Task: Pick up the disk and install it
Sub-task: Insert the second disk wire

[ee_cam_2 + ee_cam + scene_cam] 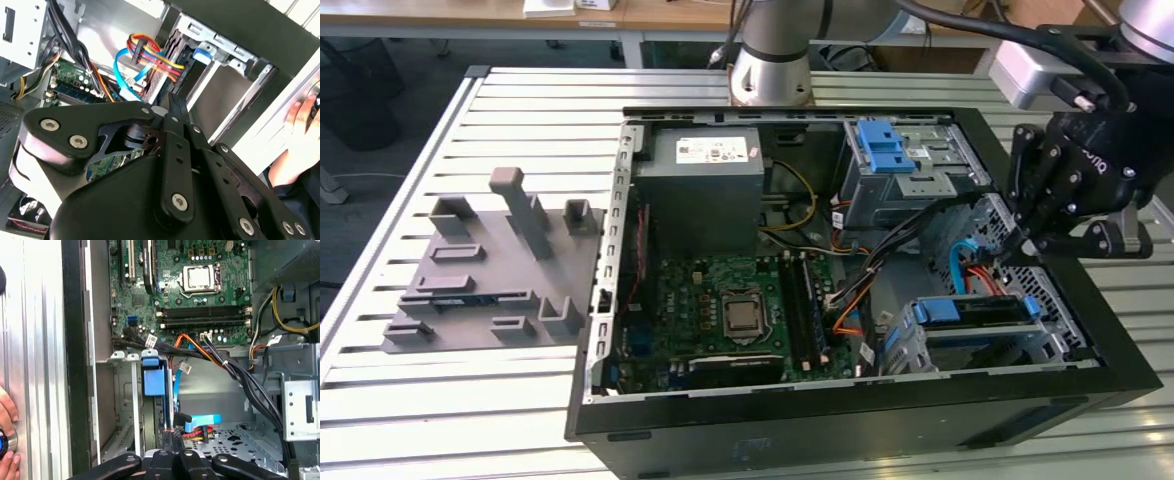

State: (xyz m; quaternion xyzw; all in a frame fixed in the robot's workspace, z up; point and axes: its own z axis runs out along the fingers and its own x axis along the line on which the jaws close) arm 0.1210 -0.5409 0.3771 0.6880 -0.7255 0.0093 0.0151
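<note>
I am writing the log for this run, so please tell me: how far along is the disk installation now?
Done, it seems: the disk with its blue carrier already sits in the drive cage inside the computer case. In hand: nothing; the end effector is shut and hangs close above the disk's cabled end. Left: I cannot tell whether the disk is pushed fully home.

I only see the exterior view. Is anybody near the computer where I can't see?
Observer: Yes. In both wrist views, a person's hand rests on the table beside the computer case.
Operator: Wow! And what is the gripper pointing at?
Observer: In the first wrist view, the gripper has its fingers together. It sits close over the edge of the disk, which stands on edge in its bay.
</note>
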